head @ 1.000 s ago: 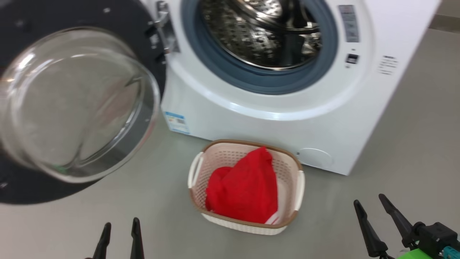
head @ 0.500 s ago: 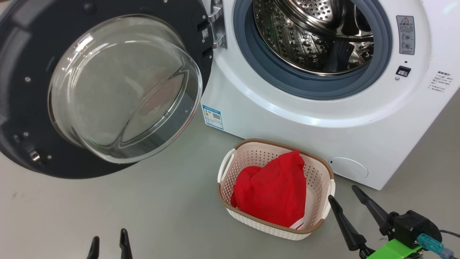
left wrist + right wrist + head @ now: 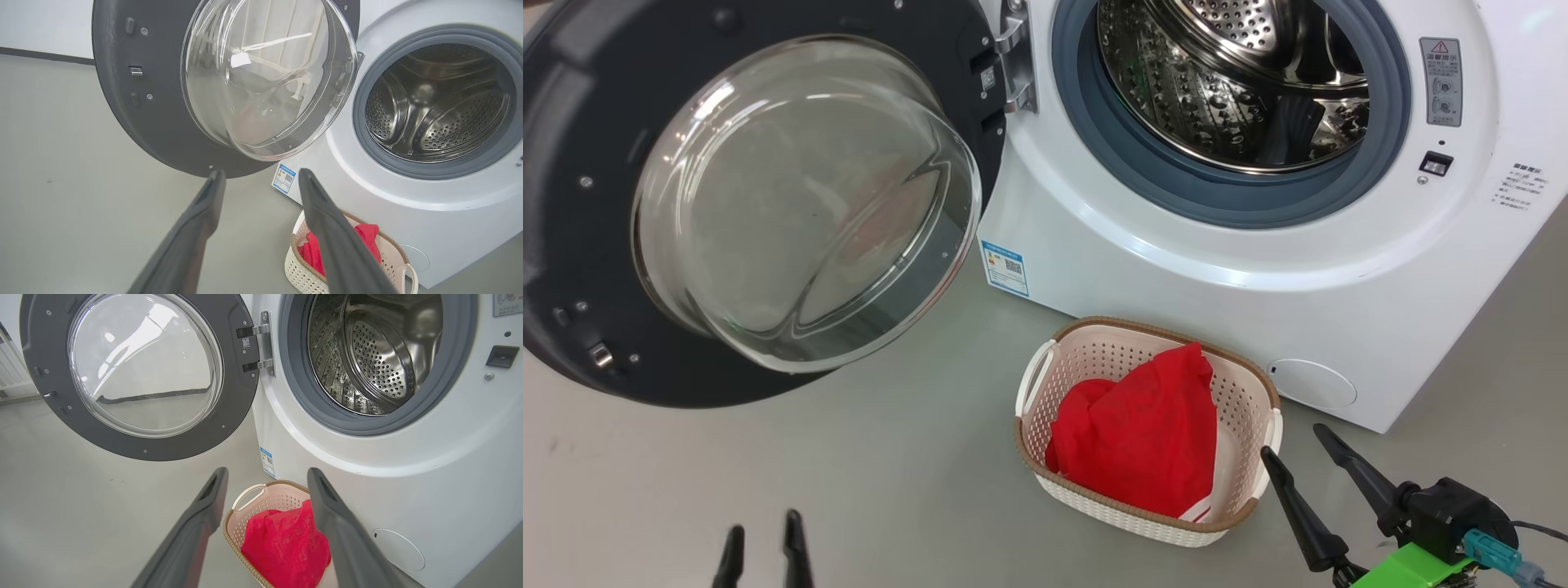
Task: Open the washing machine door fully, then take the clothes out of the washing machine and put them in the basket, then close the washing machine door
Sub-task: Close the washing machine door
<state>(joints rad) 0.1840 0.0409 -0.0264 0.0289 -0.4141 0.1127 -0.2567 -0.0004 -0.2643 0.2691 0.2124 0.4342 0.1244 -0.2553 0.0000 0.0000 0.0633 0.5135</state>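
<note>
The washing machine door (image 3: pixel 572 204) hangs swung wide to the left, its glass bowl bulging toward me. The white washing machine (image 3: pixel 1258 278) shows a bare steel drum (image 3: pixel 1217 98). On the floor before it stands the basket (image 3: pixel 1127 523) holding the red clothes (image 3: pixel 1143 433); a red-and-white striped edge peeks out beneath. My left gripper (image 3: pixel 761 532) is open and empty at the lower left, well apart from the door. Just right of the basket, my right gripper (image 3: pixel 1290 441) is open and empty. In the right wrist view the right gripper (image 3: pixel 267 471) frames the basket (image 3: pixel 265 500).
Grey floor (image 3: pixel 849 490) stretches between the door and the basket. A small round flap (image 3: pixel 1311 384) sits low on the machine's front beside the basket. In the left wrist view the left gripper (image 3: pixel 261 173) points at the door's lower rim (image 3: pixel 163 134).
The head camera swung over the last second, so the whole picture shifted. Since half a second ago my left fingers stand slightly closer together and my right gripper has stayed at about the same height.
</note>
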